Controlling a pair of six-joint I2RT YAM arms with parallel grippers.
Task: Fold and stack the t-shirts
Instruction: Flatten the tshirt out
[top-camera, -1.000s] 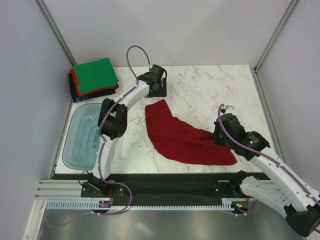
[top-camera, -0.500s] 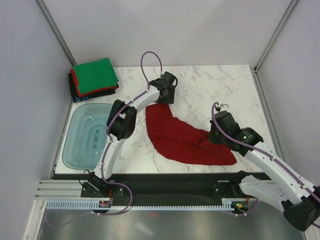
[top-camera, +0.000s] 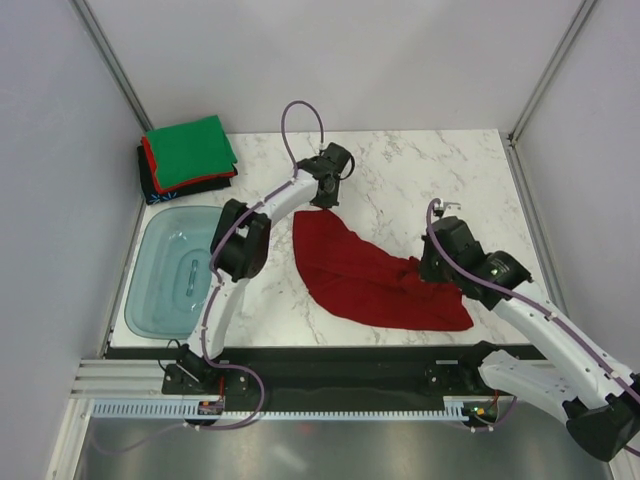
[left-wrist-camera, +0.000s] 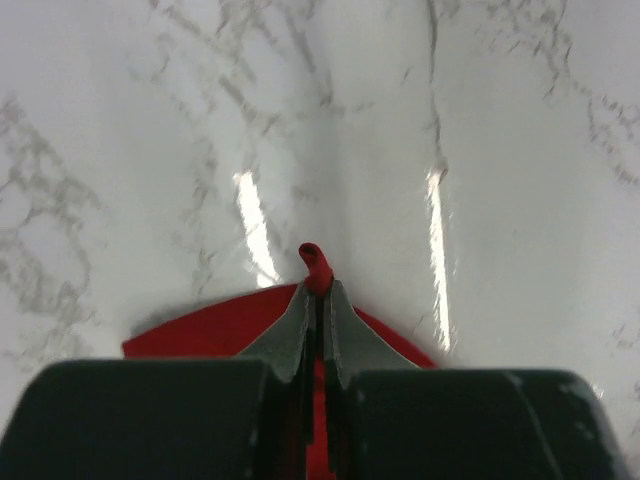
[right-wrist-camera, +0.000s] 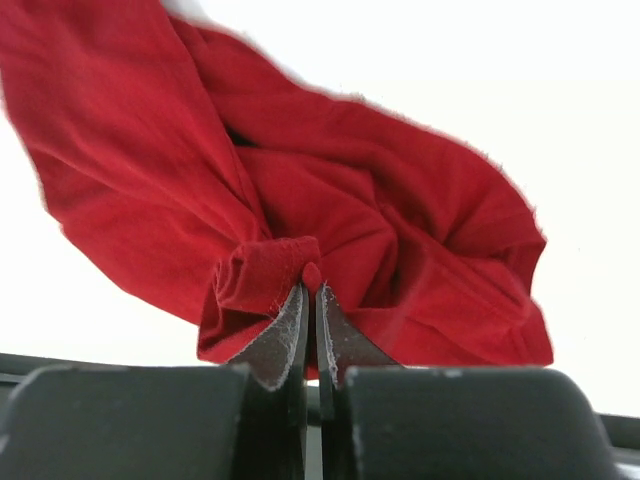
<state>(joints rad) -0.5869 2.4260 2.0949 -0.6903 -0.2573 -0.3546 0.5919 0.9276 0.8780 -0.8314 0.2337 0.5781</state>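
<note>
1. The left gripper (left-wrist-camera: 318, 290) is pinched together on the far corner of the dark red t-shirt (top-camera: 370, 275). In the left wrist view a small nub of red cloth pokes out past its fingertips.
2. The right gripper (right-wrist-camera: 311, 292) is clamped tight on a bunched fold at the shirt's right-hand side.
3. Between the two grippers the shirt lies rumpled in a slanting band across the middle of the table (top-camera: 450, 170).
4. The tabletop is glossy white marble with grey veins. Two bright streaks of light reflect just past the left fingertips.
5. At the far left corner sits a folded stack (top-camera: 185, 158): green on top, red beneath, black at the bottom.
6. A translucent teal tub (top-camera: 170, 275) rests just in front of that stack, along the left edge.
7. Pale grey walls (top-camera: 330, 60) close in three sides, with slanted metal posts (top-camera: 110, 60) at the far corners.
8. A ribbed rail (top-camera: 330, 408) runs along the near edge by the arm bases.
</note>
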